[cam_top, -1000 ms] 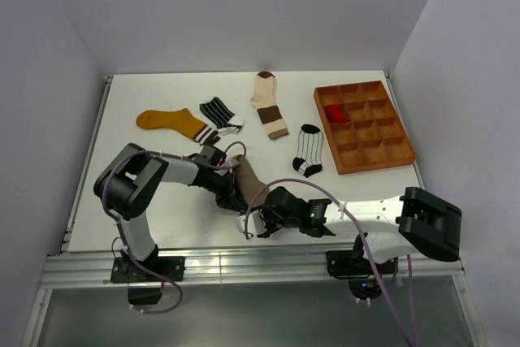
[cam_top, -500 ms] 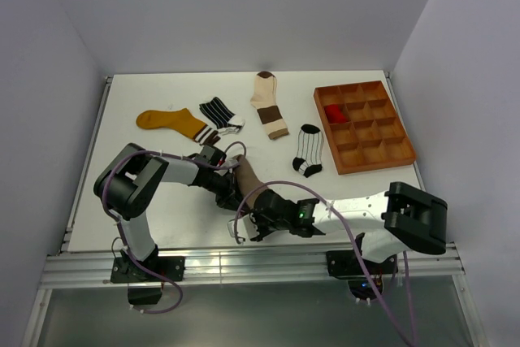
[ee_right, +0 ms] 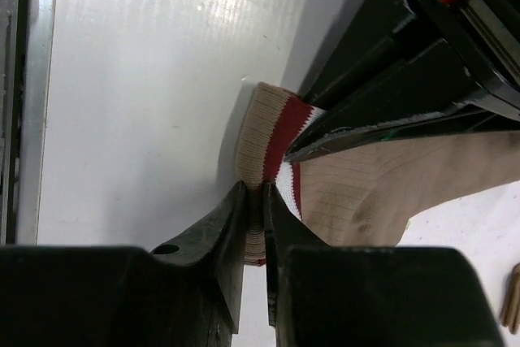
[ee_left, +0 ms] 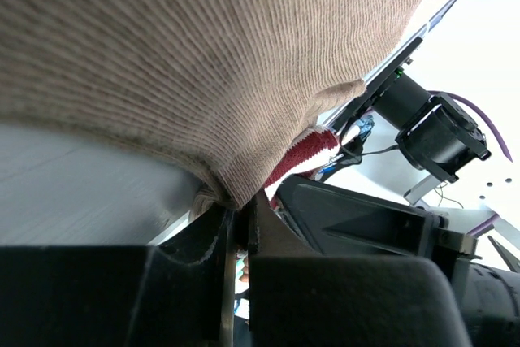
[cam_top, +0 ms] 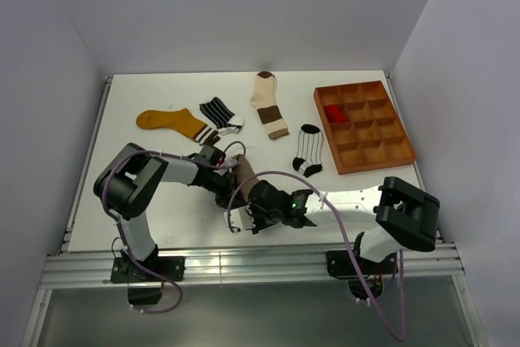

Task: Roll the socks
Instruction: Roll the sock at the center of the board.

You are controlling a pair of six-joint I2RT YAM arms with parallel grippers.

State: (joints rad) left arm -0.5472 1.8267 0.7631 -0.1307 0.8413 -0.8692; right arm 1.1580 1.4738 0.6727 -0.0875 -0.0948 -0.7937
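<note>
Just inside the counter's (cam_top: pixel 187 219) near edge, about midway along it, both end effectors grip the taupe sock (cam_top: pixel 241 171). The left end effector (ee_left: pixel 240 215) is clenched on its folded body. The right end effector (ee_right: pixel 255 201) pinches the striped cuff (tan, red, white bands). Toward the far edge lie the mustard sock (cam_top: pixel 169 122), black-white striped sock (cam_top: pixel 218 111), cream-and-brown sock (cam_top: pixel 268 103) and pinstriped sock (cam_top: pixel 309 149). The red sock (cam_top: pixel 334 111) sits in the tray (cam_top: pixel 378 166).
</note>
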